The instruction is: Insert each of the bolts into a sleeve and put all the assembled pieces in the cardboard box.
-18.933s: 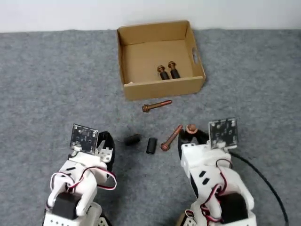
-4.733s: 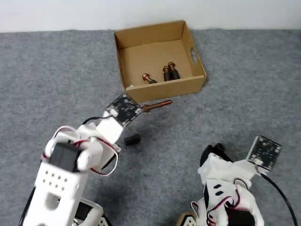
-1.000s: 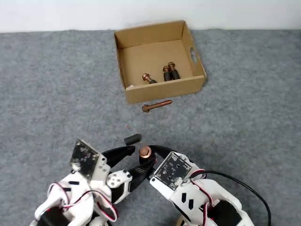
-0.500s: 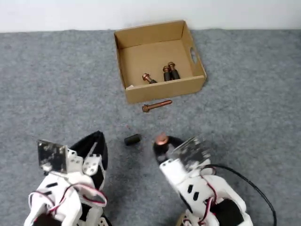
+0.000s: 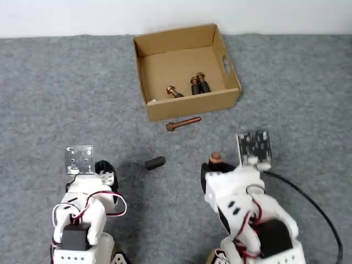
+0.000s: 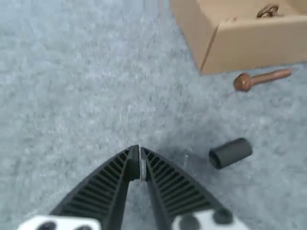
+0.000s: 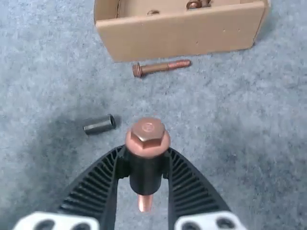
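R claw (image 7: 144, 160) at 5 o'clock pinches sleeved copper hex-head bolt (image 7: 147, 138). L claw (image 6: 139, 163), 7 o'clock, pressed together. Black cylindrical sleeve (image 5: 155, 163) at centre; bare copper bolt (image 5: 183, 123) by brown cardboard box (image 5: 192, 104) at 12.

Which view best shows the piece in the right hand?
Right wrist view: the assembled piece sits close up, bolt head, black sleeve and tip visible in the right hand. The high view shows its head from above.

Loose bolt (image 5: 183, 123), black sleeve (image 5: 155, 163) near cardboard box (image 5: 190, 104)
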Robot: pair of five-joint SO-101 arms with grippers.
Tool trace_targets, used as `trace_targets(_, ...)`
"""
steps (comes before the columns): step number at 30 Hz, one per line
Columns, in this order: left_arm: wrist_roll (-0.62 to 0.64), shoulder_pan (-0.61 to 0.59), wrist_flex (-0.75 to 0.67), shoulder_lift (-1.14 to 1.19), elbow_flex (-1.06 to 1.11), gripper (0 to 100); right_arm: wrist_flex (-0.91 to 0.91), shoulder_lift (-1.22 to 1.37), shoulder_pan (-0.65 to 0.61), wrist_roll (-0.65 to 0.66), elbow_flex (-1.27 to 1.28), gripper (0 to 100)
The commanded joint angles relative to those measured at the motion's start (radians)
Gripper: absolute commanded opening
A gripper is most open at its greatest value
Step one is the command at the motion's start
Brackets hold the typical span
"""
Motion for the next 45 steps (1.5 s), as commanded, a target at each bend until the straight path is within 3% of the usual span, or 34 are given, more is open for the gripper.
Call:
trace_targets(1,-0.009,-0.005,-0.069,-0.008,0.053,0,-0.081,0.188,0.005,-0.014,-0.17,0.8)
trace_targets(13,-0.008,-0.003,-0.087,-0.005,0.062,1,-0.377,0.769,0.008,0.018,-0.586,0.8)
trace_targets(19,0.181,-0.005,-0.081,-0.003,0.064,1,-0.579,1.053,0.059,0.132,-0.766,0.8)
trace_targets(24,0.192,-0.006,-0.081,-0.002,0.064,1,-0.656,1.288,0.101,0.21,-0.908,0.8)
trace_targets(27,0.164,-0.011,-0.081,-0.002,0.064,1,-0.679,1.42,0.102,0.238,-1.002,0.8)
trace_targets(33,-0.037,-0.074,-0.087,-0.002,0.064,1,-0.753,1.689,0.099,0.292,-1.178,0.8)
trace_targets(45,-0.046,-0.078,-0.103,0.0,0.064,1,-0.762,2.158,0.102,0.419,-1.527,2.2)
